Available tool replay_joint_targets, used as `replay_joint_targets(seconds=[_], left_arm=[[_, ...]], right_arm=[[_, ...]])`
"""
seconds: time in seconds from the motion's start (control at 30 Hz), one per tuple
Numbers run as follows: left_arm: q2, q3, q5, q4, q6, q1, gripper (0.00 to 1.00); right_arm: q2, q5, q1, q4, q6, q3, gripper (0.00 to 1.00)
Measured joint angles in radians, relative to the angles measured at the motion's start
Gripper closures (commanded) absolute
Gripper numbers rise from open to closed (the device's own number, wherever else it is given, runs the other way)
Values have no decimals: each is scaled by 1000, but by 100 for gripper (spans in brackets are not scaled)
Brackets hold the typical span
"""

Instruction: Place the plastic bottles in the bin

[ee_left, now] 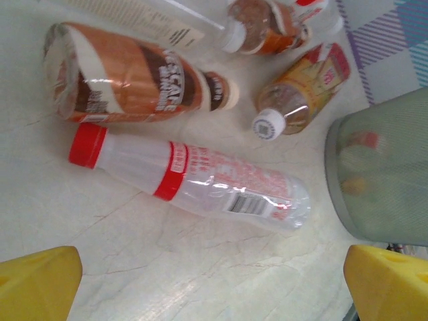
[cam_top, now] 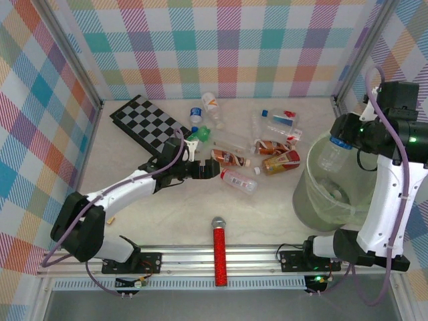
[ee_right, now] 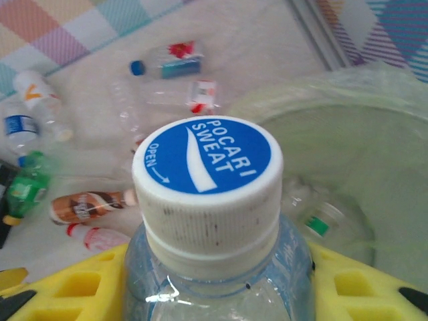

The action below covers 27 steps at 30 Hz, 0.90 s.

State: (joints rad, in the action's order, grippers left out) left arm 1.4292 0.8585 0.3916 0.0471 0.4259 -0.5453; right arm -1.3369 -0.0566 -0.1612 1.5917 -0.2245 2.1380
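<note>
The right end effector [ee_right: 214, 284] is clamped on the neck of a clear Pocari Sweat bottle [ee_right: 207, 194]. It holds the bottle cap-up at the left rim of the pale-green bin [cam_top: 314, 210] — so the step in hand is the drop. A green-capped bottle [ee_right: 319, 224] lies at the bin's bottom. I judge this arm next needs to carry its bottle a little further over the opening, then spread its fingers so the bottle falls inside rather than glancing off the rim.

The left end effector [ee_left: 210, 287] is spread wide and empty, low over the counter [ee_left: 100, 221] and just short of a red-capped clear bottle [ee_left: 200, 180]. That bottle lies on its side beside a brown Nescafé bottle [ee_left: 127, 83]. This arm's next move is to advance, straddle the bottle's body and close. More bottles lie scattered beyond, waiting their turn.
</note>
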Motion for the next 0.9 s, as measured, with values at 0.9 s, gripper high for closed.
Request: replay_joint_targets(seconds=[0.9], left_arm=[[93, 123, 26, 111, -70, 104, 0]], right_arm=[[105, 186, -352, -330, -23, -875, 87]])
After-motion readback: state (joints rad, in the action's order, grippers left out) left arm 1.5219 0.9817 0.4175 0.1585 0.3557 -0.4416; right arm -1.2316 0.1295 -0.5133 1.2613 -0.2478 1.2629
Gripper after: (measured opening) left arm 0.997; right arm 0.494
